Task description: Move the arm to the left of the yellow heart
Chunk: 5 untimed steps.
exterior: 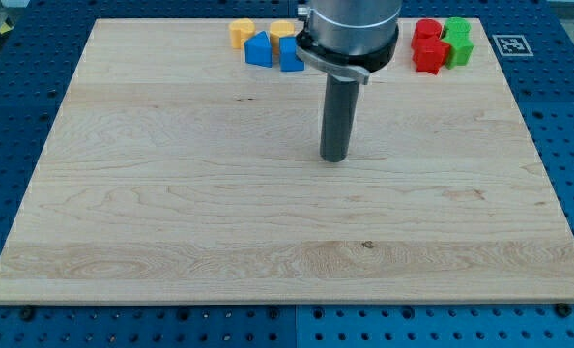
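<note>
1. The yellow heart (242, 32) is seen at the view's top, left of the middle, close to the far edge of the tabletop (171, 222); its shape looks like a heart, but it is small.
2. A blue block (258, 50) is set just below and to the right of the yellow heart, and the two look to be touching; a second blue block (289, 54) is placed just to the right of the first one.
3. A second yellow block (281, 28) is seen above the second blue block; part of it is hidden by the arm (350, 29), so its shape cannot be told.
4. My tip (334, 158) is found well below these blocks and to their right, near the middle of the tabletop; it is well apart from the yellow heart and from every other block.
5. The tool is seen as a straight dark rod held upright; whether it is apart or together cannot be told.
6. Two red blocks (427, 43) are grouped at the view's top right, one above the other; two green blocks (458, 41) are set just to their right, and the four are packed close.
7. A blue board with holes (567, 116) is seen all around the tabletop.
</note>
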Available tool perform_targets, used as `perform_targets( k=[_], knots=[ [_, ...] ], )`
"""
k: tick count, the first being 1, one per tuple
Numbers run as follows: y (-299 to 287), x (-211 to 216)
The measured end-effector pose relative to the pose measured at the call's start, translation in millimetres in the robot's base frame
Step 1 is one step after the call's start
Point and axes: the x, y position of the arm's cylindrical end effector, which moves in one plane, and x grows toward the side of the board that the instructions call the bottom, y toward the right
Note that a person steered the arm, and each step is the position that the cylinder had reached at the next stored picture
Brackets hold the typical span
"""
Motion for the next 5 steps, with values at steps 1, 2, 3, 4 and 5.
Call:
perform_targets(
  k=[1,2,3,4,5],
  knots=[
    [-49,2],
    [-137,-12],
    [-194,-63],
    [-200,-135],
    [-212,-183]
  ],
)
